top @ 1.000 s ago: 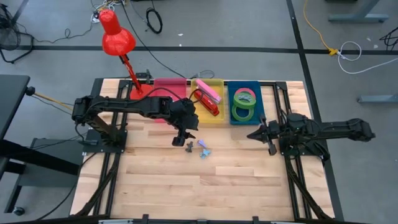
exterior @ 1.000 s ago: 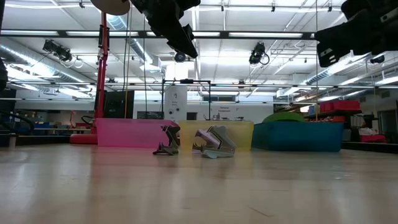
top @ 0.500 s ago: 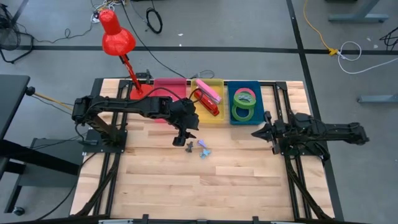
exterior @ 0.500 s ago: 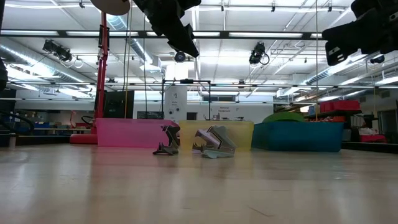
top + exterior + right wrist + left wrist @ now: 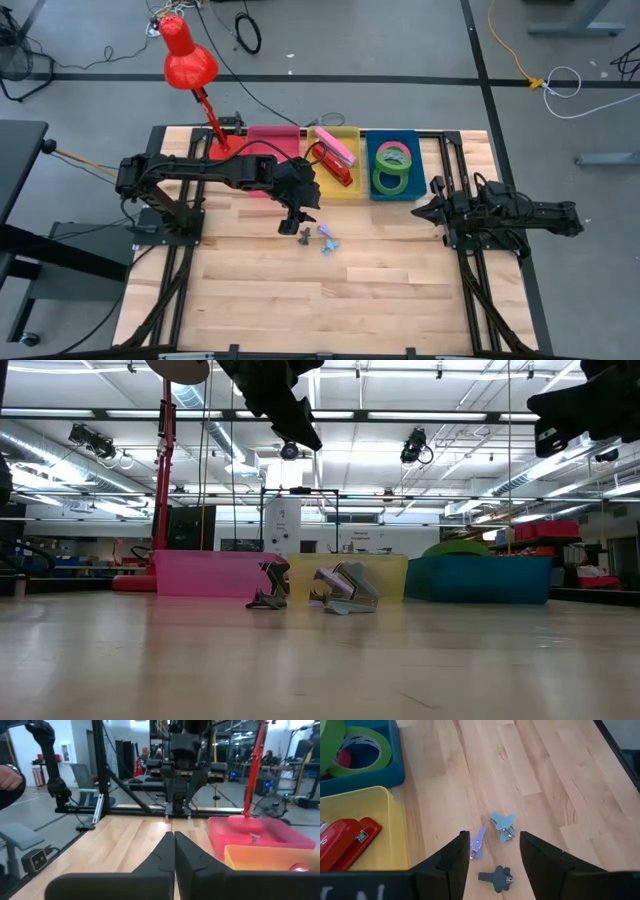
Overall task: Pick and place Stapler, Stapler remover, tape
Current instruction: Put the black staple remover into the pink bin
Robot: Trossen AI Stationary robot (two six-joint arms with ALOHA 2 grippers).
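Observation:
Three small stapler removers lie on the wood table: a dark one (image 5: 303,235), a purple one (image 5: 324,231) and a blue one (image 5: 331,246). They also show in the left wrist view as dark (image 5: 496,877), purple (image 5: 477,843) and blue (image 5: 503,825). My left gripper (image 5: 296,222) hangs open and empty above them, its fingers (image 5: 460,856) apart over the purple and dark ones. A red stapler (image 5: 338,172) and a pink one (image 5: 338,148) lie in the yellow bin (image 5: 352,131). Green tape rings (image 5: 393,168) lie in the blue bin (image 5: 412,137), with some red-pink showing inside one (image 5: 342,757). My right gripper (image 5: 420,212) is shut and empty near the table's right edge.
A pink bin (image 5: 272,136) stands left of the yellow one, along the table's far edge. A red desk lamp (image 5: 188,55) rises at the far left corner. Bare wood stretches across the near half of the table (image 5: 320,300). People show in the room beyond, in the right wrist view (image 5: 145,757).
My right arm has drawn back toward the table's right edge, its gripper staying shut. My left gripper and the stapler removers have kept still.

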